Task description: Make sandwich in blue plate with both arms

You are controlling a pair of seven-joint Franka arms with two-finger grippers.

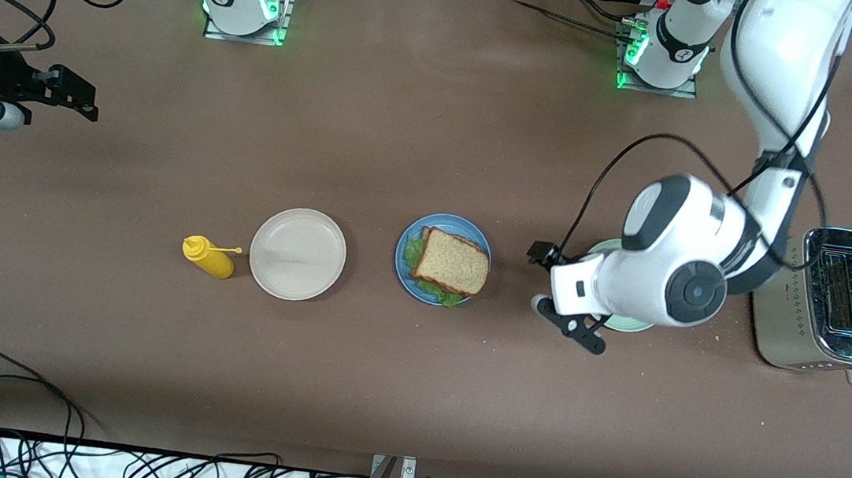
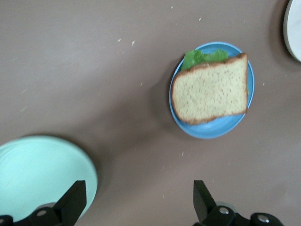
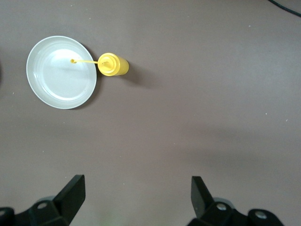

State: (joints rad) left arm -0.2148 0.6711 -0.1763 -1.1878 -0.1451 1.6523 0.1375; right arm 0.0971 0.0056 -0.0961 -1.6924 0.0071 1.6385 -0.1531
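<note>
A: Where is the sandwich [image 1: 451,264] sitting?

B: On the blue plate [image 1: 404,267], in the middle of the table [image 1: 409,396]. The top slice of brown toast covers most of it, and green lettuce [image 1: 415,252] sticks out from under the bread at the edges.

A: And the left gripper [image 1: 562,287]?

B: Its fingers are spread wide and hold nothing. It hangs over bare table between the blue plate and the mint-green plate [image 1: 627,323], with the sandwich just beside it toward the right arm's end. In the left wrist view the two black fingertips [image 2: 75,200] frame empty tabletop, the sandwich lies apart from them, and the mint-green plate shows under one finger.

A: What lies on the gripper's other flank?

B: The mint-green plate, mostly hidden under the left arm's wrist, and past it the chrome toaster [image 1: 830,309] at the left arm's end of the table.

A: The right gripper [image 1: 76,98]?

B: Released as well, nothing between its fingers. It waits up over the right arm's end of the table, well apart from the sandwich. Its wrist view looks down on the beige plate [image 3: 61,73] and the yellow squeeze bottle [image 3: 113,65], which stand just beside each other, the bottle's thin nozzle reaching over the plate's rim
</note>
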